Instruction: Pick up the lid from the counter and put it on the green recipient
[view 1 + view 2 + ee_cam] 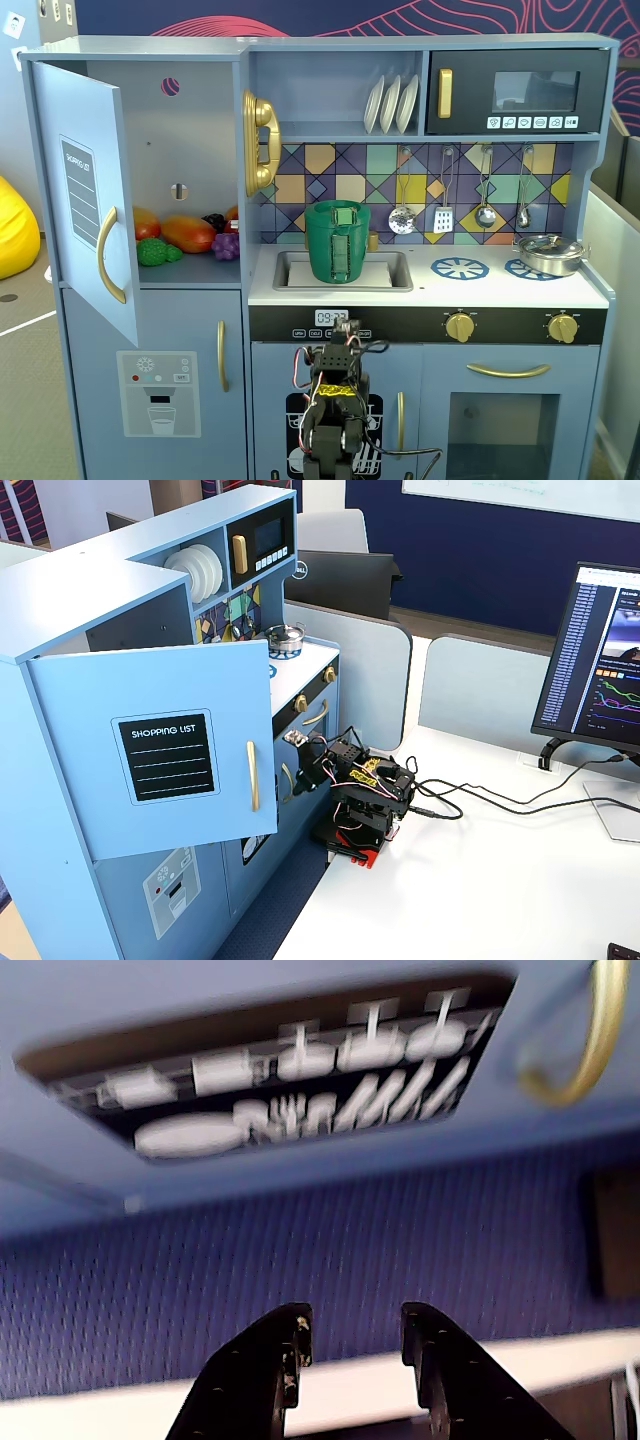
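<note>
The green recipient stands upright in the sink of the toy kitchen, its lighter strap handle facing the fixed view. Its top shows a green rim with a small lighter green piece; I cannot tell whether that is the lid. No separate lid shows on the counter. My arm is folded low in front of the cabinet, well below the counter. In the wrist view my gripper is open and empty, pointing at the dishwasher door and the blue floor. In another fixed view the open door hides the green recipient.
A silver pot sits on the right burner and also shows in another fixed view. The fridge door hangs open at left, with toy food inside. Utensils hang over the counter. A monitor and cables lie on the white table.
</note>
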You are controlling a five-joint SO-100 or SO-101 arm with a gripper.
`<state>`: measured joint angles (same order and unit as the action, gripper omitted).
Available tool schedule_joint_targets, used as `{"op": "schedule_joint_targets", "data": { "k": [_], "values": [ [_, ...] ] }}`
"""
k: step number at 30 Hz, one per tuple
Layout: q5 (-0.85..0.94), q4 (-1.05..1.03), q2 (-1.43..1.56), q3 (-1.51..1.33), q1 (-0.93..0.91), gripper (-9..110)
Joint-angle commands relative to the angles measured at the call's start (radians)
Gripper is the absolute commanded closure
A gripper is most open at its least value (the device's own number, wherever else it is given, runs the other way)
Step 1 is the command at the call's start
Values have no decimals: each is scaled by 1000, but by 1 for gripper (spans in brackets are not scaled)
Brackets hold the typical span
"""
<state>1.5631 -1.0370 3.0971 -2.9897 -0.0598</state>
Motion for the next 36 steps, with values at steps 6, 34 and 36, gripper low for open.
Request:
{"op": "schedule_joint_targets", "data": {
  "k": [6, 34, 36],
  "values": [
    [3, -265, 71, -6, 14, 100],
    [-54, -495, 81, -6, -3, 98],
    [-54, -495, 81, -6, -3, 98]
  ]
}}
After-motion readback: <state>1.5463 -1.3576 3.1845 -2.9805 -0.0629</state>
